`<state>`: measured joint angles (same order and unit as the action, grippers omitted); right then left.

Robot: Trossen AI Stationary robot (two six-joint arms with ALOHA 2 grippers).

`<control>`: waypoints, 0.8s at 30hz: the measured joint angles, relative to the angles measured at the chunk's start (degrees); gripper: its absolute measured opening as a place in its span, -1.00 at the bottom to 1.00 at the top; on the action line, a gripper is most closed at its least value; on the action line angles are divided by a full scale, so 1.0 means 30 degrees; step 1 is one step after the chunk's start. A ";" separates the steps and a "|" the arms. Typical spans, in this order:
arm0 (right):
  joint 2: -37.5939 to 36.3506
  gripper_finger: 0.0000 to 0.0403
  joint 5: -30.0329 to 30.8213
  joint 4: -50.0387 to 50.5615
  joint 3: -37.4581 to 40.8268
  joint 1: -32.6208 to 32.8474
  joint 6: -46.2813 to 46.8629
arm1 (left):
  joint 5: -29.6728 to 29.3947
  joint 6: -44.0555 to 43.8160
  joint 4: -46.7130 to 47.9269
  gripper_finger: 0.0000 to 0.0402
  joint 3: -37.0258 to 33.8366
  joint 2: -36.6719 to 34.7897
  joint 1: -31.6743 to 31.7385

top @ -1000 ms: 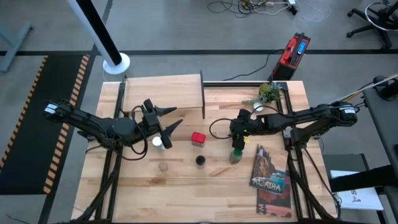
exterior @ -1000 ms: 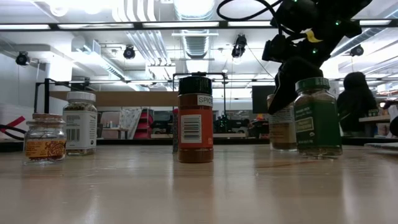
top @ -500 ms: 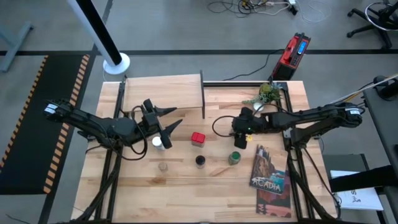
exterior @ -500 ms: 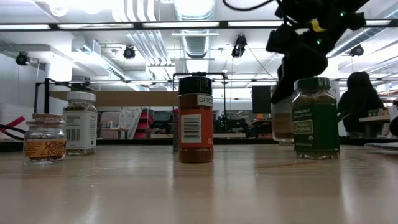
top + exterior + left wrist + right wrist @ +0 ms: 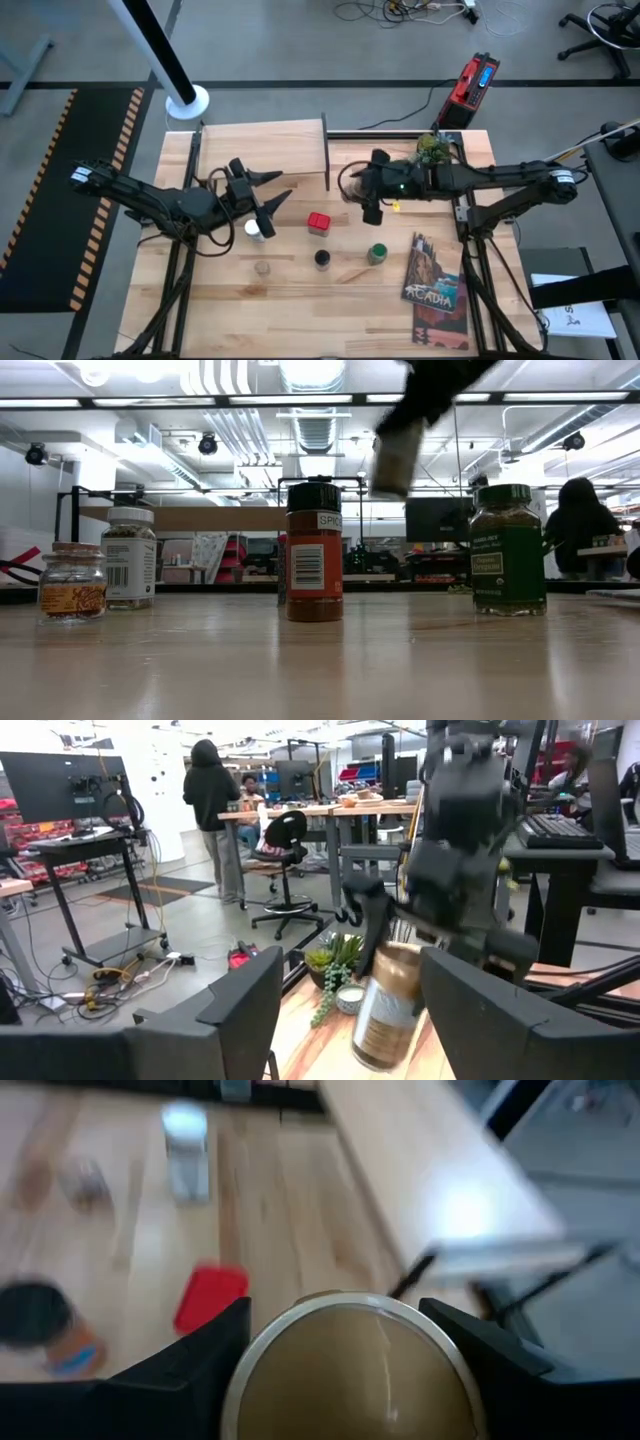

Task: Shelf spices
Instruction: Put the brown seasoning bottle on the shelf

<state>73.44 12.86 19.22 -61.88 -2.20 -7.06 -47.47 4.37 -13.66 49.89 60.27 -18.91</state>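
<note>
From above, the right gripper [image 5: 372, 205] hung over the surface [image 5: 290, 285] just right of the shelf [image 5: 262, 155], clamped on the tan canister [image 5: 371, 213]. The left gripper [image 5: 268, 192] waited with fingers spread, close beside the white-capped jar [image 5: 254, 229]. The red tin [image 5: 319, 222], dark-capped jar [image 5: 322, 259] and green-lidded jar [image 5: 377, 253] stood on the surface, with a small fifth jar [image 5: 262, 267] nearer the front edge.

At table height, the tan canister [image 5: 395, 458] was in the air, well clear of the dark-capped jar [image 5: 314, 552] and green-lidded jar [image 5: 508, 549], both upright.

The left wrist view showed the tan canister [image 5: 388, 1008] tilted in the right arm's grip, between the left gripper's spread fingers [image 5: 232, 1010].

The right wrist view showed the canister's lid [image 5: 349, 1370] held between its two fingers [image 5: 205, 1345], with the shelf [image 5: 425, 1170] ahead and the red tin [image 5: 210, 1298] below.

To do this well, the canister probably needs carrying above the shelf's edge, levelling upright, and setting down well inside the top, leaving room for the others, before release.
</note>
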 joint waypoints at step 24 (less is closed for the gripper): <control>0.9520 0.24 -0.1008 0.2727 -1.3639 -0.4134 0.1371 | -0.4012 0.0068 0.5661 0.09 0.0000 -0.0809 -0.0003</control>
<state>102.00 9.84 27.40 -102.80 -14.60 -2.94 -59.51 4.57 3.32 49.89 57.84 -18.92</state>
